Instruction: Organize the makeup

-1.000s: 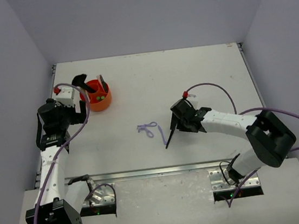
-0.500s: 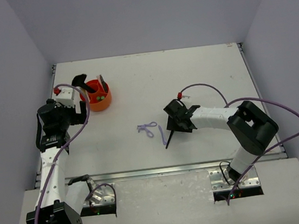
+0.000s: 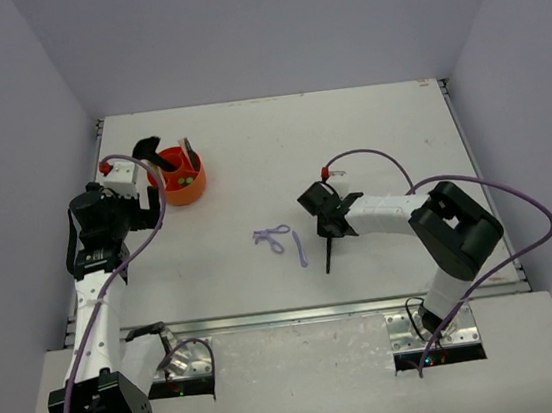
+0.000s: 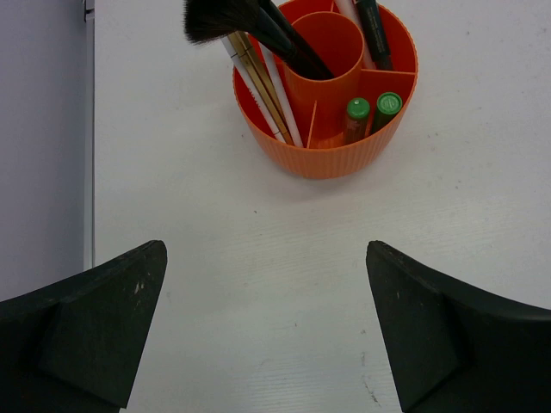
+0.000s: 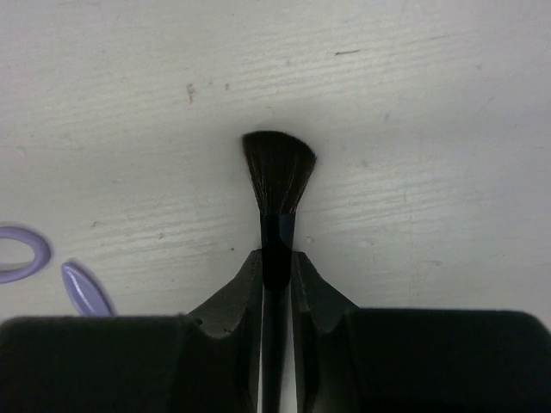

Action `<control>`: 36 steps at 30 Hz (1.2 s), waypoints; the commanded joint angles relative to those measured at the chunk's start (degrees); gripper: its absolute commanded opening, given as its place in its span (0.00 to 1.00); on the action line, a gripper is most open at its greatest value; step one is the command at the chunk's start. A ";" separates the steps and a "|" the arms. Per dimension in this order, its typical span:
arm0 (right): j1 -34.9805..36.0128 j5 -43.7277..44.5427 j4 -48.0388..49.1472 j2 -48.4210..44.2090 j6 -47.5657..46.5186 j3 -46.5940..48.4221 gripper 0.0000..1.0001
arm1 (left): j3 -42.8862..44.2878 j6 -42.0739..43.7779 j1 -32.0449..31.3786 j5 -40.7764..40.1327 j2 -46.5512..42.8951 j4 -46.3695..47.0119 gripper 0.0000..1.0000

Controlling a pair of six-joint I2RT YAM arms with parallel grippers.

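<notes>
My right gripper (image 3: 329, 222) (image 5: 277, 262) is shut on a black flared-head brush (image 5: 278, 172), pinching its ferrule just below the bristles. The brush lies low on the white table, its handle (image 3: 329, 258) trailing toward the near edge. A lilac looped tool (image 3: 272, 235) (image 5: 21, 254) and a lilac stick (image 3: 300, 249) (image 5: 86, 288) lie just left of it. My left gripper (image 3: 152, 153) (image 4: 267, 335) hangs open and empty beside the orange tub (image 3: 183, 180) (image 4: 327, 146). That tub holds a black brush (image 4: 250, 26), pale sticks (image 4: 258, 86), two green tubes (image 4: 357, 110) and a dark pencil (image 4: 372, 30).
The table's left edge (image 4: 89, 129) runs close beside the tub. White walls enclose the table on three sides. The metal mounting rail (image 3: 299, 314) lies along the near edge.
My right gripper has shut on the black brush. The brush has swung from slanting down-left to pointing almost straight at the near edge. The left arm has not moved.
</notes>
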 commanded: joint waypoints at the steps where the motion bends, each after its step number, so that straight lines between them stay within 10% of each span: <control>1: -1.38 5.60 -0.75 -1.74 -8.14 -0.31 0.04 | 1.09 -0.11 0.70 0.42 -0.73 1.84 0.99; 20: -1.00 -21.14 48.49 -26.19 -42.80 -15.45 0.00 | 6.98 3.19 0.79 17.00 -3.49 -2.87 0.96; 36: 8.13 -53.55 74.54 -5.07 -32.12 5.59 0.00 | 14.55 -1.72 0.70 43.23 -7.63 -9.26 0.97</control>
